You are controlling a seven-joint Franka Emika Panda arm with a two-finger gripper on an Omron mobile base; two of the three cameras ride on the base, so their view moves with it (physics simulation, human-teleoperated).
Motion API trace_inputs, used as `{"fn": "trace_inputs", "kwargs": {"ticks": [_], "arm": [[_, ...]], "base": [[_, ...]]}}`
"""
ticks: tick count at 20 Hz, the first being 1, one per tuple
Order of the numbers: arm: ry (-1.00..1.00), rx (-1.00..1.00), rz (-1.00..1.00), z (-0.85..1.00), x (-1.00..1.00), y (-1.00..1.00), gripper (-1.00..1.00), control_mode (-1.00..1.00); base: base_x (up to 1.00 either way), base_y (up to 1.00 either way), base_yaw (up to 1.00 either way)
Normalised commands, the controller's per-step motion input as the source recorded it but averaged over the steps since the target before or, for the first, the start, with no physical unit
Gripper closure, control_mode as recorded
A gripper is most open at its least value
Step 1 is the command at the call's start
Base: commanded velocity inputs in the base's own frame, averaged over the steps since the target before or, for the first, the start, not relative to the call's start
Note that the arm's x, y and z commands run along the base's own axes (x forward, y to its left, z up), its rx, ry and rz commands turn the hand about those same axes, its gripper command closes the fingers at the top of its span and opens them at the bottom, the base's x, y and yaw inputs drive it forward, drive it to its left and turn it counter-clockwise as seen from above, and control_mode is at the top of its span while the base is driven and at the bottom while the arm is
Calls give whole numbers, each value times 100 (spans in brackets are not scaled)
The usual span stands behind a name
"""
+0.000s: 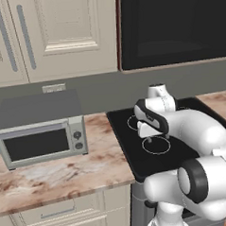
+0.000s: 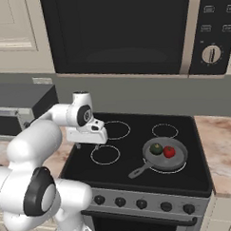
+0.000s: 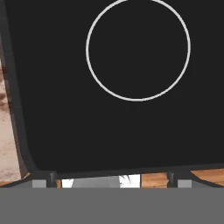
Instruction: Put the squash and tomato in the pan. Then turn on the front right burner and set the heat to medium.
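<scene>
Hovering over the front left part of the cooktop, the gripper hangs with its fingers spread wide apart and nothing between them. In the hand view the two dark fingertips stand far apart at the bottom, and past them lies only black glass with one white burner ring.

Both vegetables seem to be in place already: the squash and the tomato lie side by side, touching or nearly so, inside the pan. That pan sits on the front right burner, well off to the right of the hand as the right base view shows it, with its handle pointing forward and back toward the hand's side.

By my judgement the placing part is done and the burner part is what remains. What the coming move turns on is the row of knobs along the stove's front face. They lie below the hand and nearer the robot than the glass it is looking down on, so the hand would need to come back, drop below the cooktop edge and turn to face the panel. Which knob serves the front right burner cannot be read here; no markings are legible. The arm is alone, so no choice of hand arises.
</scene>
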Motion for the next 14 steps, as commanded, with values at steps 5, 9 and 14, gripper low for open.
{"fn": "trace_inputs", "kwargs": {"ticks": [5,9,14], "arm": [[0,0,0,0,0,0,-100,-100],[0,0,0,0,0,0,-100,-100],[0,0,0,0,0,0,-100,-100]], "base": [[0,0,0],[0,0,0],[0,0,0]]}}
